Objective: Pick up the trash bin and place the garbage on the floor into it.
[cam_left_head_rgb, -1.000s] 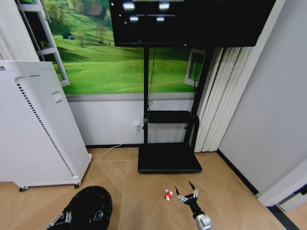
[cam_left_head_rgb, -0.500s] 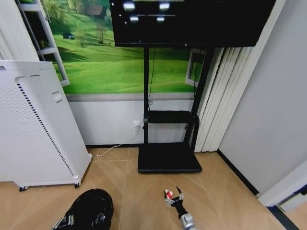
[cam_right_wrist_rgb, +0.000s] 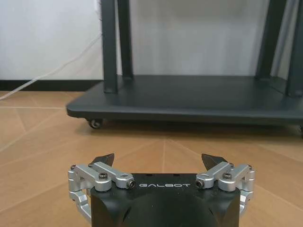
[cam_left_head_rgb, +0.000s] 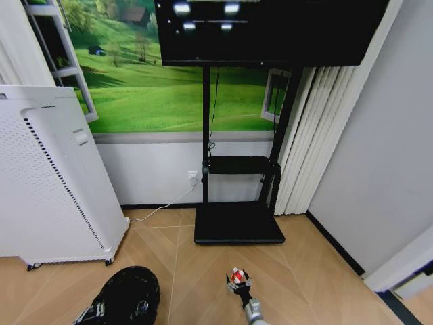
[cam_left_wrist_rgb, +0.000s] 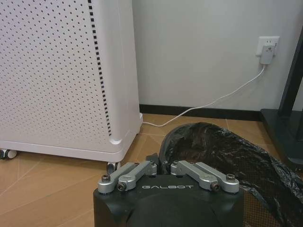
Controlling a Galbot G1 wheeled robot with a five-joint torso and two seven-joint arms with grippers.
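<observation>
- Leftmost, a tall white perforated appliance (cam_left_head_rgb: 54,183) stands on small castors against the wall, well clear of the litter.
- Just in front of it, low on the wooden floor (cam_left_head_rgb: 203,264), the left gripper (cam_left_wrist_rgb: 163,165) sits at the near rim of the trash bin (cam_left_head_rgb: 132,291). In the left wrist view its metal fingers are drawn together, clamped on the rim where the black bag liner folds over.
- That bin is round and dark, and its crumpled liner (cam_left_wrist_rgb: 227,151) spreads across the mouth. It lies just beside the appliance's front corner.
- Behind the bin, a white cable (cam_left_wrist_rgb: 213,101) runs from a wall socket (cam_left_wrist_rgb: 266,47) down along the skirting.
- Further along, the flat black base (cam_left_head_rgb: 238,223) of a screen stand rests on the floor against the wall, with its two posts rising to a large dark screen (cam_left_head_rgb: 270,30).
- Near the front of that base lies the red-and-white piece (cam_left_head_rgb: 236,275) of garbage, on bare floor well apart from the bin.
- Right at it is the right gripper (cam_left_head_rgb: 238,284), down close to the floor. The right wrist view shows its fingers (cam_right_wrist_rgb: 106,159) spread wide, gripping nothing. Whether they touch the piece cannot be told.
- Rightmost, pale pleated curtains (cam_left_head_rgb: 318,135) hang beside a plain grey wall (cam_left_head_rgb: 385,169).
</observation>
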